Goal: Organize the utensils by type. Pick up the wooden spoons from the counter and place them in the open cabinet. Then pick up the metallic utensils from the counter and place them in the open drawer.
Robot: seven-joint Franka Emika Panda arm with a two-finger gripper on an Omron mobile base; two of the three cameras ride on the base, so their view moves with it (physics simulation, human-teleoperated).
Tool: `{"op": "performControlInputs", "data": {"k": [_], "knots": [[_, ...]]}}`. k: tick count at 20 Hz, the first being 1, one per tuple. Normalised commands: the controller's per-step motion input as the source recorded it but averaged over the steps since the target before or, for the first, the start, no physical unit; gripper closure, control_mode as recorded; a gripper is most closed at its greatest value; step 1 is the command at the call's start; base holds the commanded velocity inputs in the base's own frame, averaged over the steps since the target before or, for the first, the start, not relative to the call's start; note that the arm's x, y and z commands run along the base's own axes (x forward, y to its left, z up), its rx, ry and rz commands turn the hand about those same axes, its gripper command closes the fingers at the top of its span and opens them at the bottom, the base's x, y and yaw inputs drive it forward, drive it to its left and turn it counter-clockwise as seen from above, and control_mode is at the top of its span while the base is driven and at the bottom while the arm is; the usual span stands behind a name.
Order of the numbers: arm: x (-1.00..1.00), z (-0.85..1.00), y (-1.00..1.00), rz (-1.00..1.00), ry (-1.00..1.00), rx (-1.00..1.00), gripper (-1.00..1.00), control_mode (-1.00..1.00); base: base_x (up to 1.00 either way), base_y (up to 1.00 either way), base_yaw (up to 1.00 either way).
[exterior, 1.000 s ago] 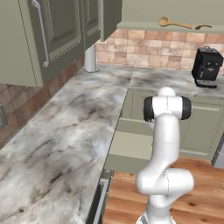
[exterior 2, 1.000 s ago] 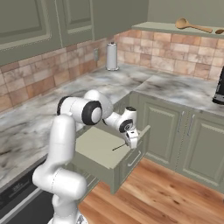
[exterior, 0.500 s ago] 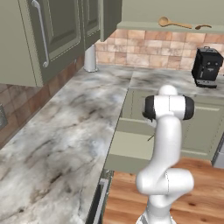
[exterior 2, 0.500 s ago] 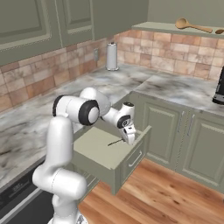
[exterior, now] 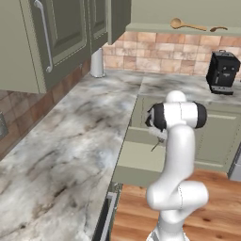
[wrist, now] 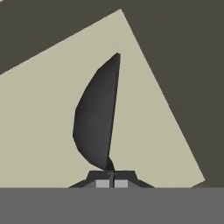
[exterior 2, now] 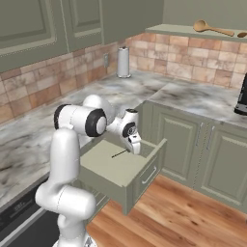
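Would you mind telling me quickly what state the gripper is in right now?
Gripper: closed on a thin dark metal utensil, over the open drawer.

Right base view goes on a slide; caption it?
Closed gripper holds a thin metal utensil over the open drawer; wooden spoons on the cabinet shelf.
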Motion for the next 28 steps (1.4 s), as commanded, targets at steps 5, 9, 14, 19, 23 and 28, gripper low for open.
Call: {"op": "performControlInputs", "data": {"k": [5,9,14,19,23,28], "knots": [[0.25,-0.62,0.09,0.03,0.12,0.0,1.0,-1.0,0.0,0.0,0.0],[0.24,-0.48,0.07,0.01,0.07,0.0,1.0,-1.0,0.0,0.0,0.0],[0.18,-0.5,0.0,0.01,0.1,0.02,1.0,-1.0,0.0,0.0,0.0],[0.08,-0.56,-0.01,0.02,0.09,0.1,1.0,-1.0,0.0,0.0,0.0],[0.0,-0.46,0.0,0.04,0.0,0.13,1.0,-1.0,0.0,0.0,0.0],[0.03,-0.33,0.0,0.03,0.0,0.07,1.0,-1.0,0.0,0.0,0.0]]}}
